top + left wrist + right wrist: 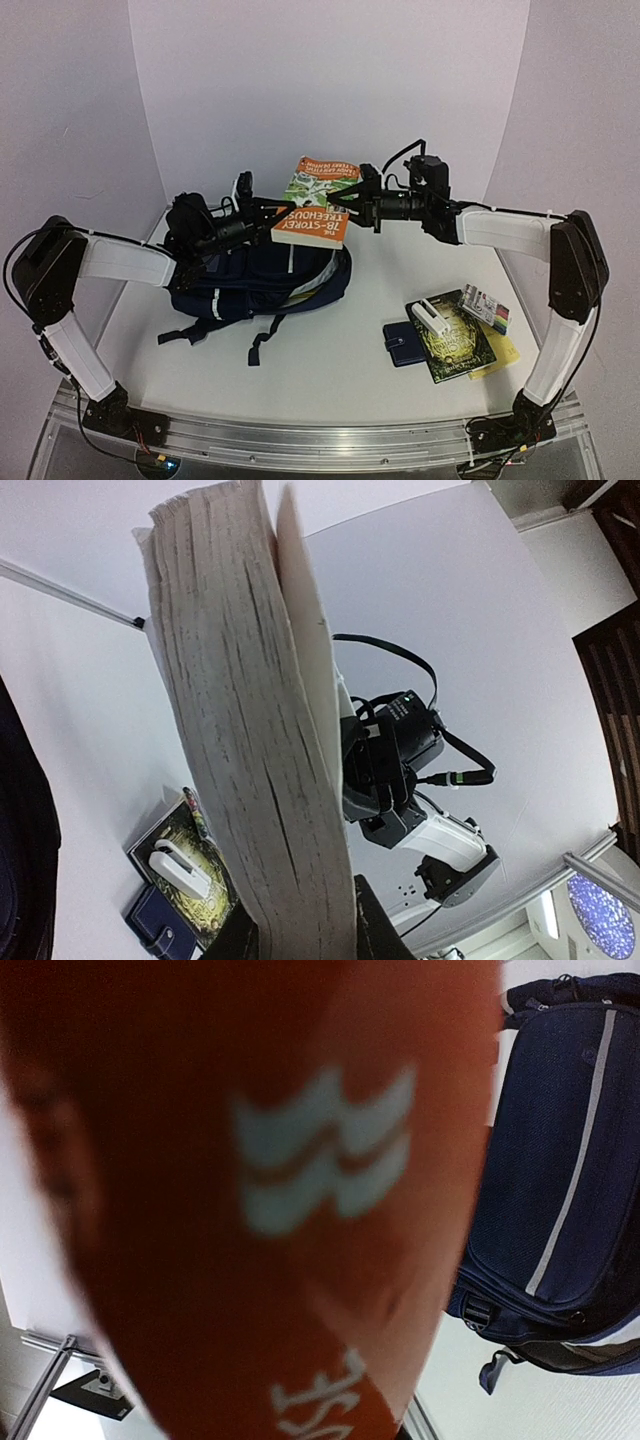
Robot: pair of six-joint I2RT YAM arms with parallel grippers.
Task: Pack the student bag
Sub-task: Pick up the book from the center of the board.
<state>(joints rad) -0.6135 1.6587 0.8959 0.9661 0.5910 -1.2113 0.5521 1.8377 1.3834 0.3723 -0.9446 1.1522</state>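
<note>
A thick paperback book [315,205] with an orange spine and a green cover hangs in the air above the student bag [255,285], a navy backpack with pale stripes lying on the table. My left gripper [268,215] is shut on the book's left end; in the left wrist view its dark fingers [375,925] flank the page block [250,740]. My right gripper [352,207] grips the book's right edge, closed on it. In the right wrist view the blurred orange spine [250,1210] hides the jaws, and the bag [560,1190] shows at the right.
At the table's right lie a dark green book [455,345] with a small white object [432,318] on top, a navy wallet [405,342], a pack of markers [486,306] and a yellow pad [500,352]. White walls stand close behind and beside.
</note>
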